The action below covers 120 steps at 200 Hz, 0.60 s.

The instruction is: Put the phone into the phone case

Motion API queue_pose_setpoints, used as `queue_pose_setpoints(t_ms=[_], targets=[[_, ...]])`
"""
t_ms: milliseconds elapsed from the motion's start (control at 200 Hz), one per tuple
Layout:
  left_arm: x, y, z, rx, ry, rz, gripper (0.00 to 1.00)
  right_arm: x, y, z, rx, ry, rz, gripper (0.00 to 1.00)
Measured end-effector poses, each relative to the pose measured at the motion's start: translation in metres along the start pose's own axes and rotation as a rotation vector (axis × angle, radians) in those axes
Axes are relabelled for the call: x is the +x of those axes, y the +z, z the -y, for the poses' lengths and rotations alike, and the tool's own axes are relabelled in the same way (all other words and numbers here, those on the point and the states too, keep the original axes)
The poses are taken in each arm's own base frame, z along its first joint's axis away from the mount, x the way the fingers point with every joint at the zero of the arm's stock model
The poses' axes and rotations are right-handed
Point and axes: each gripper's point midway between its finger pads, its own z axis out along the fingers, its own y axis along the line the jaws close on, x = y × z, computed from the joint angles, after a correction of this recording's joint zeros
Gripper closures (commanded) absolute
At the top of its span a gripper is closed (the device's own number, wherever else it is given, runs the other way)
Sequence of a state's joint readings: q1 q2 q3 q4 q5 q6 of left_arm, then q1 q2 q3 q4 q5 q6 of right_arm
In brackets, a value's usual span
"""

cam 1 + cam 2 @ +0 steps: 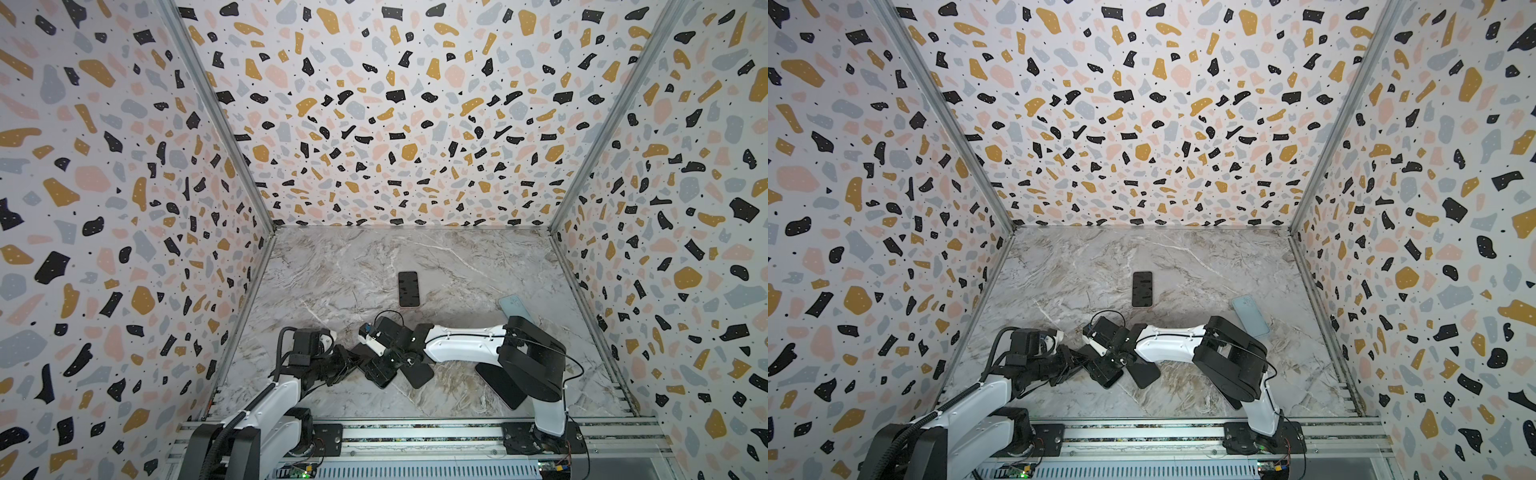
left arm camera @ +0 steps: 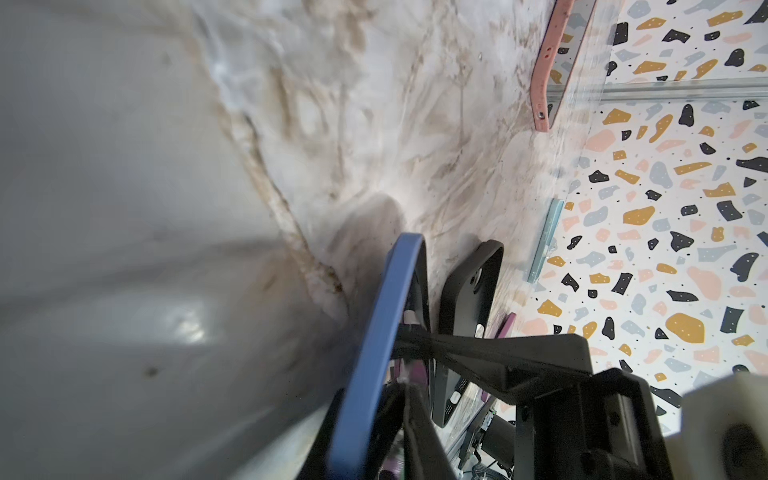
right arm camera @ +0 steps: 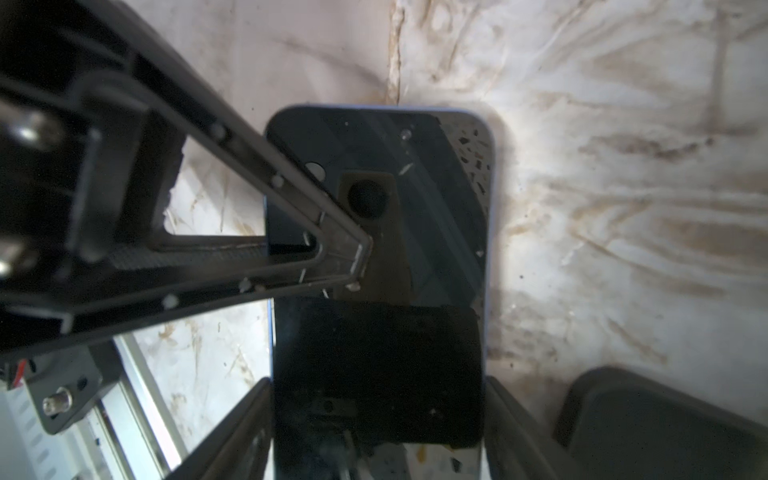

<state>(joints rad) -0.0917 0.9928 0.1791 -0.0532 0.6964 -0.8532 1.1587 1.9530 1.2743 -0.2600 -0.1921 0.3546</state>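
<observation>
— Where is the phone, and how does it lie?

— I have the phone at the near middle of the table, screen up, between my two arms. Its long axis runs slantwise, roughly left to right. Which end is its top I can't tell, and the arms cover much of it in both top views.

— And the claws?

— My right gripper straddles it across its width at the right-hand end, a finger against each long edge. My left gripper reaches in from the near left. One finger lies over the glass, tip on the screen. The phone's edge is between that finger and the other, so that claw is pinching.

— The case?

— The black phone case lies flat, hollow side up, just to the right of the phone and not touching it.

— Anything else?

— A second phone lies farther out at mid-table, long axis near to far. A pale blue piece lies to the right, partly behind my right arm.

— Surface and room?

— The top is grey-brown marble pattern. Speckled terrazzo walls stand left, far and right, and an aluminium rail runs along the near edge.
</observation>
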Motion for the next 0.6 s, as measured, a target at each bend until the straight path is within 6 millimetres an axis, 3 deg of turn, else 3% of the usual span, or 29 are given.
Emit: queue_pose_setpoints(t_ms=[265,601], targets=[[-0.005,-0.003,0.009,0.004,0.005,0.006,0.95,-0.008,-0.02,0.0,0.041,-0.023,0.016,0.13],[-0.016,-0.009,0.022,0.013,-0.027,0.044,1.0,-0.036,-0.105,-0.005,0.02,0.08,0.283,0.16]])
